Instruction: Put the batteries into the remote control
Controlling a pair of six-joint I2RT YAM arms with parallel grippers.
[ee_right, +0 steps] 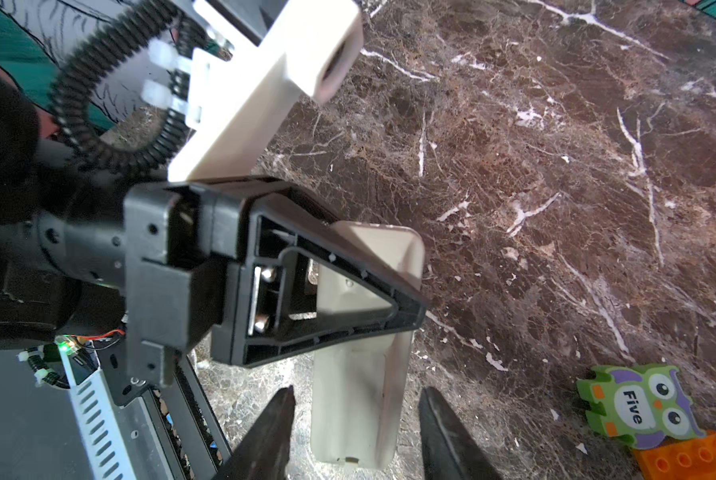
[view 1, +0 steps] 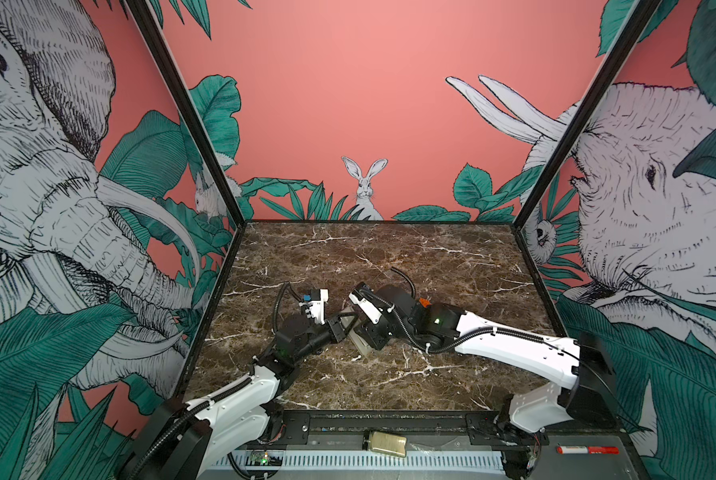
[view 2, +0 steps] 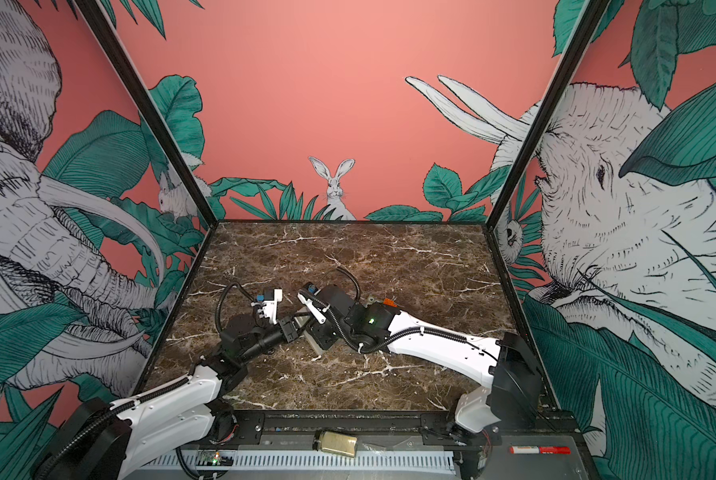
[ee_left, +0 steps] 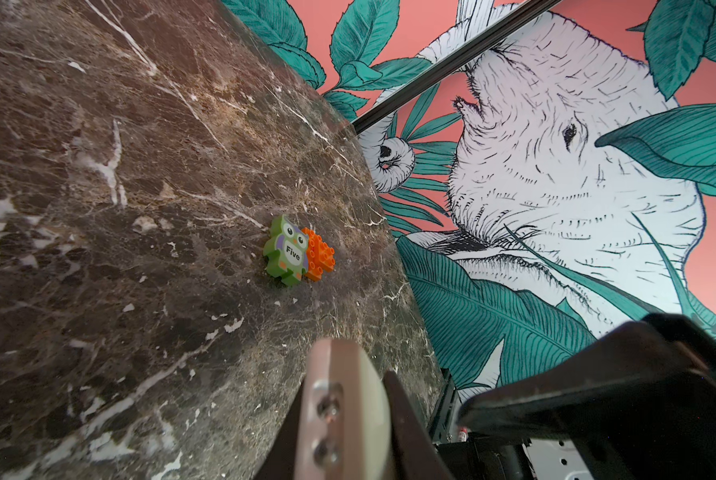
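Note:
The remote control (ee_right: 358, 399) is a slim pale handset with its plain back toward the right wrist camera. It is held just above the marble near the table's middle. My left gripper (ee_left: 348, 395) is shut on it across its width; in the left wrist view the remote (ee_left: 360, 415) shows edge-on between the dark fingers (ee_left: 406, 419). My right gripper (ee_right: 358, 415) is open, its fingertips straddling the remote's near end with a gap on each side. In both top views the two grippers meet over the remote (view 1: 360, 347) (view 2: 316, 345). The batteries are hidden from every view.
A green owl puzzle piece marked "Five" (ee_right: 634, 407) (ee_left: 287, 255) lies against an orange studded brick (ee_right: 688, 457) (ee_left: 318, 257) right of the grippers. On the front rail off the marble sit a yellowish jar (view 1: 385, 444) and a red marker (view 1: 587, 450). Black frame posts bound the table.

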